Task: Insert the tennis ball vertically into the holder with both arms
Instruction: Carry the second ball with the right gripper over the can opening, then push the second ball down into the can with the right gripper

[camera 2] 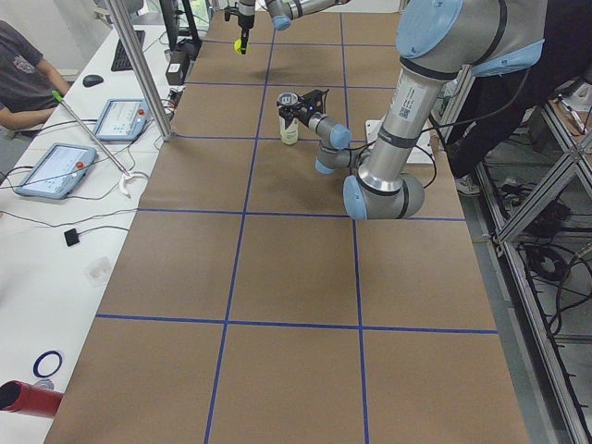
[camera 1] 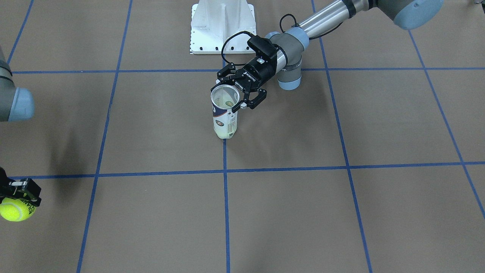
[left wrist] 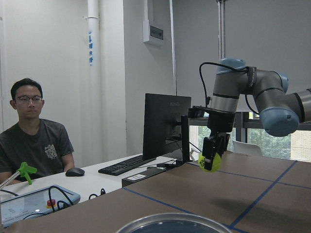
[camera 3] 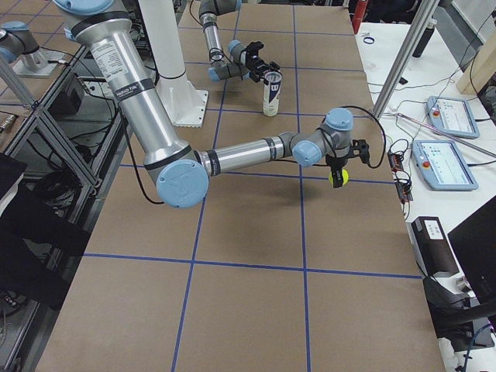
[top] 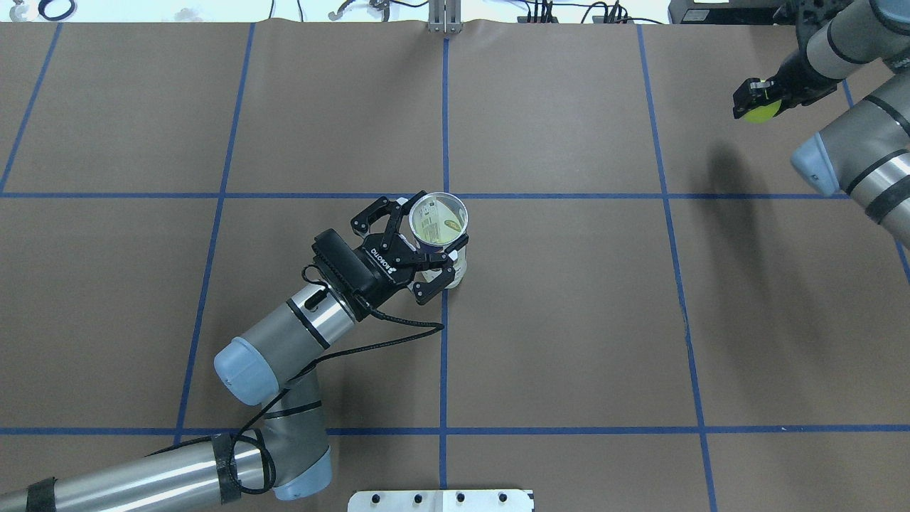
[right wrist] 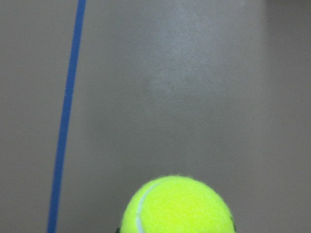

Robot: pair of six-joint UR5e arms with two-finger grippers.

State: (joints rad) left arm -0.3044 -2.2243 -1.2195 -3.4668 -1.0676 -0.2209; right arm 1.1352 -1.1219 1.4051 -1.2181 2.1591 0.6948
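Observation:
The holder [camera 1: 225, 115], a clear tennis-ball can with a white and navy label and a silver rim, stands upright near the table's middle. It also shows in the overhead view [top: 439, 226]. My left gripper [camera 1: 238, 93] is shut around its upper part from the side, seen from overhead too [top: 419, 245]. The can's rim [left wrist: 175, 223] fills the bottom of the left wrist view. My right gripper [top: 759, 105] is shut on a yellow tennis ball [camera 1: 16, 210] and holds it above the table, far to the holder's side. The ball also shows in the right wrist view [right wrist: 177, 206].
The white pedestal base [camera 1: 222, 26] stands at the robot's edge of the table. Blue tape lines [top: 444, 355] grid the brown surface. A seated operator [left wrist: 34, 141], teach pendants [camera 2: 55, 171] and a monitor [left wrist: 167, 124] are on a side desk.

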